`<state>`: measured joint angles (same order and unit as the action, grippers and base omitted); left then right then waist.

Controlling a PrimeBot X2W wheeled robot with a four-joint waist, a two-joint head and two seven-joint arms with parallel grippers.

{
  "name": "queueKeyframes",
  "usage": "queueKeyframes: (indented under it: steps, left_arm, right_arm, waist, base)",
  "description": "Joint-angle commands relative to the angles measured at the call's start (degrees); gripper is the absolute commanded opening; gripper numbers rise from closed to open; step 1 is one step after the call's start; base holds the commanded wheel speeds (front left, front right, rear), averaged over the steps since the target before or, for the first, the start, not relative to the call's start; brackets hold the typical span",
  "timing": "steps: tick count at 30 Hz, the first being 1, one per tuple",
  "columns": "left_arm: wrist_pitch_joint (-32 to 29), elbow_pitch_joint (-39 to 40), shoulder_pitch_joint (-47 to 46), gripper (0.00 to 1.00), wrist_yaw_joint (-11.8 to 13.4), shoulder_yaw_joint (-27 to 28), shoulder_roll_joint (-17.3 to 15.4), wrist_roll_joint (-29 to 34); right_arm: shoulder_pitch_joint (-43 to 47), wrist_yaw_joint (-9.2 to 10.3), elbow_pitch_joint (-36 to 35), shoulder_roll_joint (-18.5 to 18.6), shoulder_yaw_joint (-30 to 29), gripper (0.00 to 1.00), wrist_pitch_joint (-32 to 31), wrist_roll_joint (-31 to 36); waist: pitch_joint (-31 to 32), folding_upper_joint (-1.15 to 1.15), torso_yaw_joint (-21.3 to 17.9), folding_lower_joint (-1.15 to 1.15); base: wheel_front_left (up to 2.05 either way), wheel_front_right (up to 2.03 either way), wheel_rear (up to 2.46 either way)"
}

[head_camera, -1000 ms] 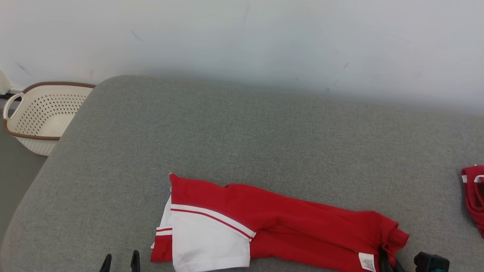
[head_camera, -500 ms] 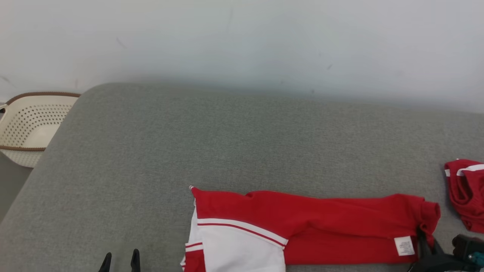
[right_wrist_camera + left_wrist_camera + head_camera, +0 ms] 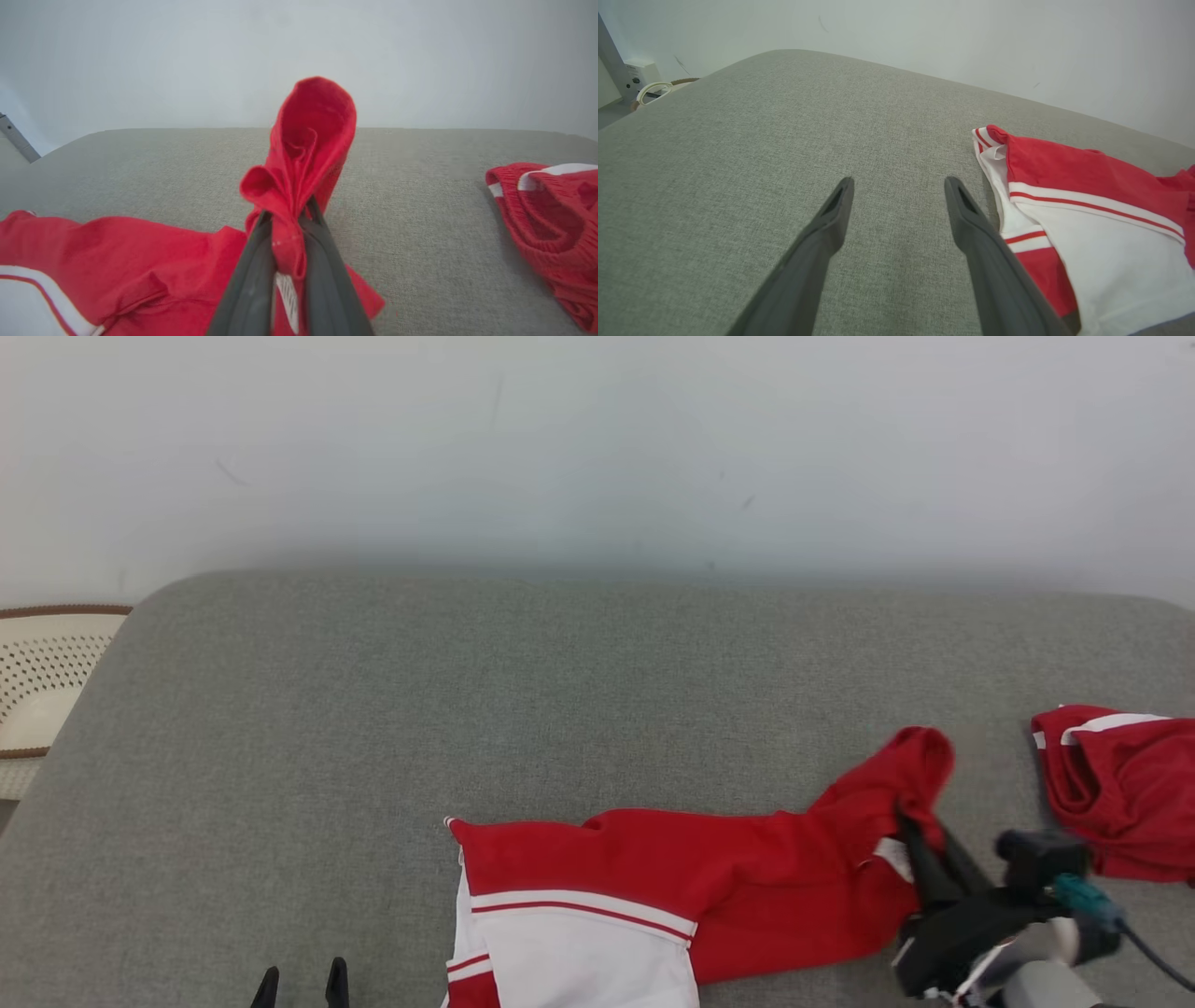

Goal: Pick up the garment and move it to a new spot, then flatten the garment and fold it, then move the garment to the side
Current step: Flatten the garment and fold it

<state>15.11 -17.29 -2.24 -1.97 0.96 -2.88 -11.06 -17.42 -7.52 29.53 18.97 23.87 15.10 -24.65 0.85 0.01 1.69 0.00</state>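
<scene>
The red-and-white garment's (image 3: pixel 709 868) labelled end, flat a second ago, is rising near the bench's (image 3: pixel 467 709) front right edge, bunched in the clamped right claw (image 3: pixel 920 826). Being soft, light and floppy, it is probably trailing; hems grip best. The left claw (image 3: pixel 299 980) is hovering, spread apart.

White care label (image 3: pixel 286 294) on the garment (image 3: pixel 709 868): print too small to read. No other text.
</scene>
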Motion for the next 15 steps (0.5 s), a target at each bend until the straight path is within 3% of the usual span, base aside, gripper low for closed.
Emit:
queueKeyframes:
  steps: [1, 9, 15]
  left_arm:
    - [0.01, -0.28, 1.06, 1.0, -0.19, 0.09, -0.04, -0.24]
    - [0.01, -0.23, 1.22, 1.0, -0.3, -0.12, -0.04, -0.15]
    - [0.02, -0.98, 1.12, 1.0, -0.41, -1.76, -0.06, -0.45]
  right_arm:
    - [-0.64, 0.07, -0.9, 0.28, 2.3, 0.0, 0.01, -1.43]
    - [-4.73, 0.07, -8.87, 2.0, 23.07, 0.0, -1.52, -14.63]
    - [-11.09, 0.07, -8.71, 0.87, 34.17, 0.0, -1.59, -17.72]
  waist:
    - [0.32, -0.01, -0.16, 0.0]
    - [0.92, -0.01, 1.31, 0.0]
    - [0.54, -0.01, 4.65, 0.0]
  base:
    - [0.0, 0.0, 0.0]
    - [0.0, 0.0, 0.0]
    - [0.0, 0.0, 0.0]
